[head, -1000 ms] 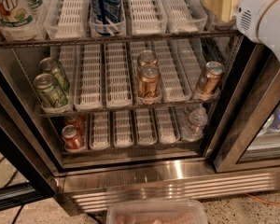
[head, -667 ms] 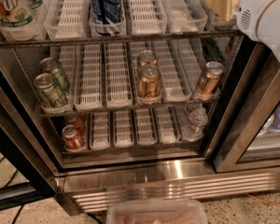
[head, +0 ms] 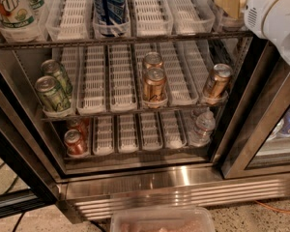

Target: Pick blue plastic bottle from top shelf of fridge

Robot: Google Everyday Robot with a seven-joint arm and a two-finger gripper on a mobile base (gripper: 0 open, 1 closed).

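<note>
The fridge (head: 183, 182) stands open, with a steel frame and wire shelves. The top shelf (head: 150, 38) carries white slotted lane trays. The clear blue plastic bottle with the pale label is partly in view by my gripper. Two dark blue Pepsi bottles (head: 108, 6) stand in a middle lane of the top shelf. A green 7UP bottle (head: 14, 8) stands at its left end. My gripper (head: 229, 1), beige at the tip of the white arm (head: 275, 18), is at the right end of the top shelf, well right of the Pepsi bottles.
The middle shelf holds two green cans (head: 53, 88), two copper cans (head: 154, 81) and one more at the right (head: 216, 83). The bottom shelf holds red cans (head: 76, 140) and a small clear water bottle (head: 203, 127). A glass door (head: 261, 129) stands right. A clear tub (head: 162, 220) lies below.
</note>
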